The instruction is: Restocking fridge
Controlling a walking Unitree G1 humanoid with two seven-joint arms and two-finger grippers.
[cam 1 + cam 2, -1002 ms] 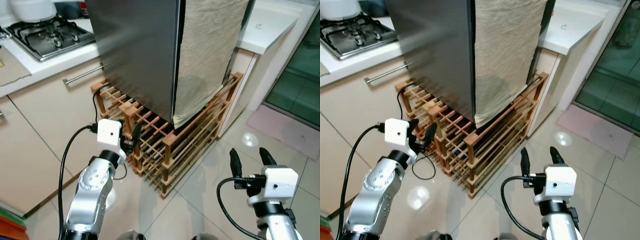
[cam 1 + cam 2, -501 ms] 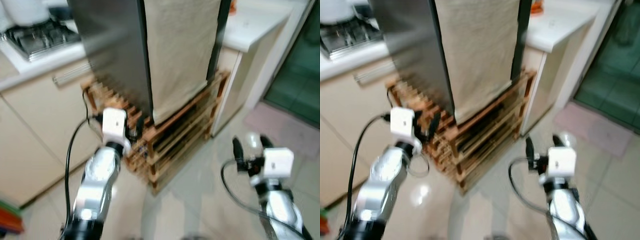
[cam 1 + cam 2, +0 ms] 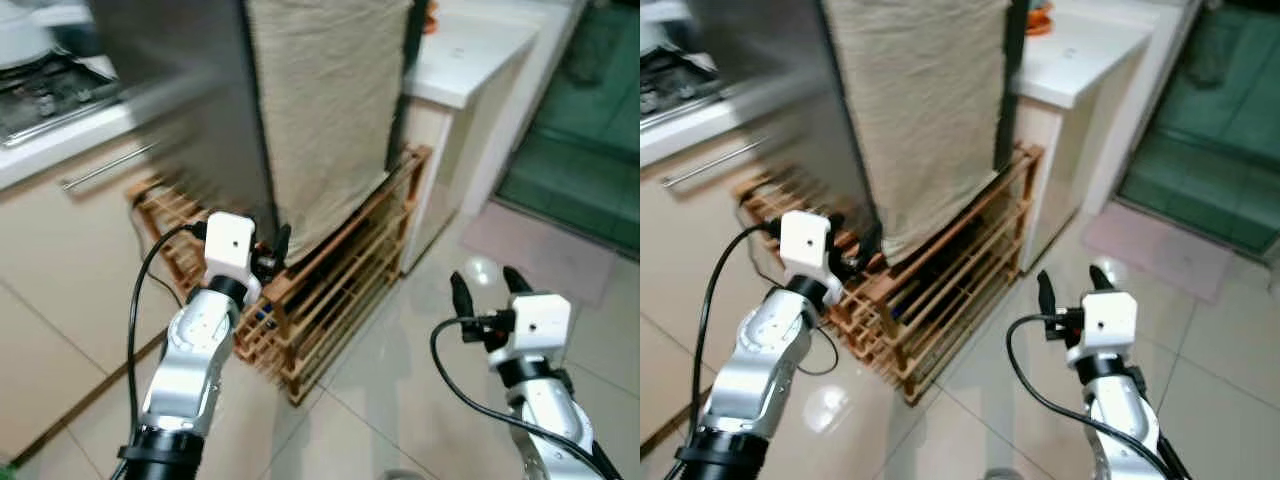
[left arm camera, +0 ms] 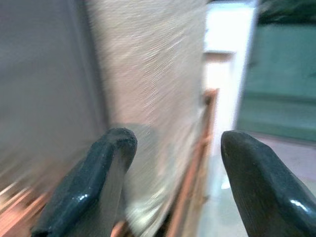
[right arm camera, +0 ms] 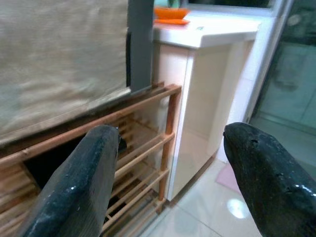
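You are looking down at the fridge (image 3: 190, 90), a tall grey steel body that stands on a low wooden rack (image 3: 330, 290) of slatted shelves. A beige cloth (image 3: 325, 110) hangs down the fridge's front face and its lower edge reaches the top rail of the rack. To the fridge's left runs a white bench (image 3: 60, 140) carrying a gas hob (image 3: 45, 95), with cream cabinet fronts and a long bar handle (image 3: 105, 165) beneath it. To the fridge's right stands a second white bench (image 3: 1090, 55) with an orange dish (image 3: 1037, 17) near its back edge; beyond that is a dark green glass door (image 3: 590, 120) with a pale mat (image 3: 545, 250) on the tiled floor (image 3: 400, 400) in front of it.

Your left end effector (image 3: 272, 250) is raised close to the fridge's lower front corner, just above the rack's near-left end, its two black fingers (image 4: 94, 182) spread wide with nothing between them; a black cable (image 3: 135, 320) loops from its wrist. Your right end effector (image 3: 488, 288) hovers over the floor to the right of the rack, well apart from the fridge, fingers (image 5: 79, 182) likewise spread wide and empty, pointing toward the rack's right end and the second bench.
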